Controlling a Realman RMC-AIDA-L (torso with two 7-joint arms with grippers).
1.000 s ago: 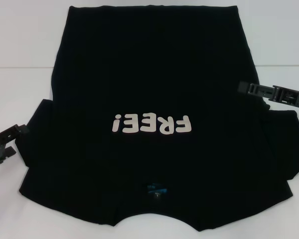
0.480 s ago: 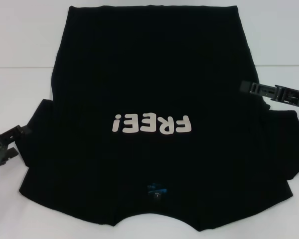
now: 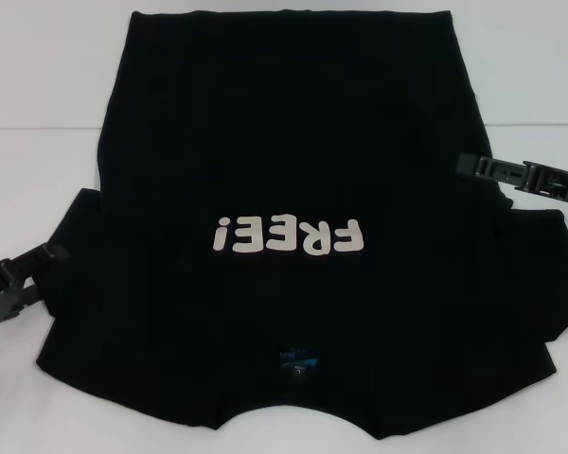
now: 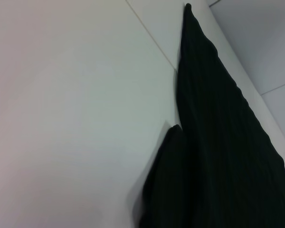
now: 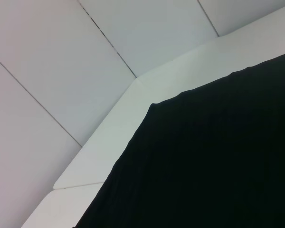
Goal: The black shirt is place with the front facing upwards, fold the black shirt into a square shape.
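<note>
The black shirt (image 3: 284, 142) lies spread flat on the white table (image 3: 38, 113), front up. Its cream letters "FREE!" (image 3: 289, 235) read upside down in the head view, and the blue neck label (image 3: 296, 360) is at the near edge. My left gripper (image 3: 55, 274) is open at the edge of the shirt's left sleeve, with nothing between its fingers. My right gripper (image 3: 466, 165) hovers over the shirt's right side above the other sleeve. The left wrist view shows the sleeve and side of the shirt (image 4: 218, 156), and the right wrist view shows a shirt corner (image 5: 213, 156).
Bare white tabletop (image 4: 76, 118) lies to the left and right of the shirt. The table's far corner (image 5: 114, 142) appears in the right wrist view, with pale floor tiles (image 5: 61, 57) beyond it.
My left gripper has moved right, up to the left sleeve's edge. The right gripper shifted slightly right early on, then stayed still. The shirt has not moved.
</note>
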